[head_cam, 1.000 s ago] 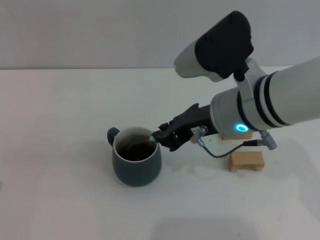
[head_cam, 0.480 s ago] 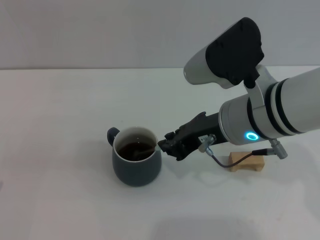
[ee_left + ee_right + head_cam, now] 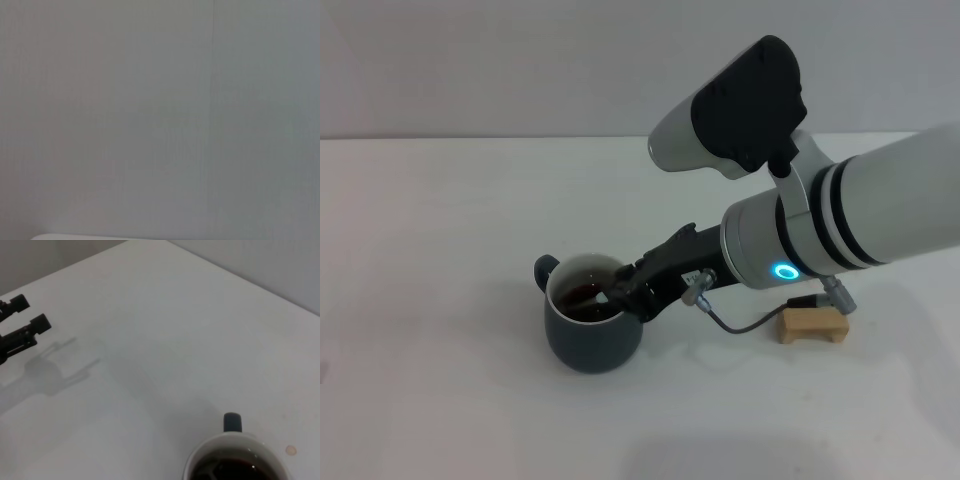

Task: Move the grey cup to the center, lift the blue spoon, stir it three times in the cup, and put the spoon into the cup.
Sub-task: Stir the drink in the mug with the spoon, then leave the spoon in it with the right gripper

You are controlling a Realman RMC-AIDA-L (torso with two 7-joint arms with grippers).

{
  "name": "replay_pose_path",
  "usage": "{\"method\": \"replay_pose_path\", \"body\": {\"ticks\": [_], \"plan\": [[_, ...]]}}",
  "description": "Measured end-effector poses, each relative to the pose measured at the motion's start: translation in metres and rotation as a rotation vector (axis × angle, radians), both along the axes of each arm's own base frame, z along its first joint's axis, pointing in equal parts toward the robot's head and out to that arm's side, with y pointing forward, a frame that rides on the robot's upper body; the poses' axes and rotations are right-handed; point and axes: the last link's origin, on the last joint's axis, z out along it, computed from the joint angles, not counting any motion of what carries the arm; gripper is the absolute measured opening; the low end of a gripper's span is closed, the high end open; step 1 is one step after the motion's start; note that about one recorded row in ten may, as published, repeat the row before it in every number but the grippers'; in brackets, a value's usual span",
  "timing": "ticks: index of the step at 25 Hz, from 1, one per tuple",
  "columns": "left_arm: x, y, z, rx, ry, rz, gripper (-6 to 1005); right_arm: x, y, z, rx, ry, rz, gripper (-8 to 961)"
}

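The right gripper was poised at the cup's rim, over the dark liquid; its fingers were most likely closed on something. The spoon could not be made out clearly. The cup stood mid-table, a wooden block well to its right.
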Motion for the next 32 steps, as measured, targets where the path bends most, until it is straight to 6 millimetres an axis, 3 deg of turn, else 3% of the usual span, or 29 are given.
{"method": "replay_pose_path", "body": {"ticks": [9,20,32], "plan": [[0.000,0.000,0.000,0.002,0.000,-0.002,864,0.005,0.015,0.005,0.043,-0.003,0.000,163],[0.000,0.001,0.001,0.000,0.001,-0.001,864,0.014,0.000,0.009,0.000,-0.014,-0.037,162],[0.000,0.001,0.000,-0.002,0.002,-0.004,864,0.002,-0.002,-0.013,-0.048,0.021,-0.013,149]]}}
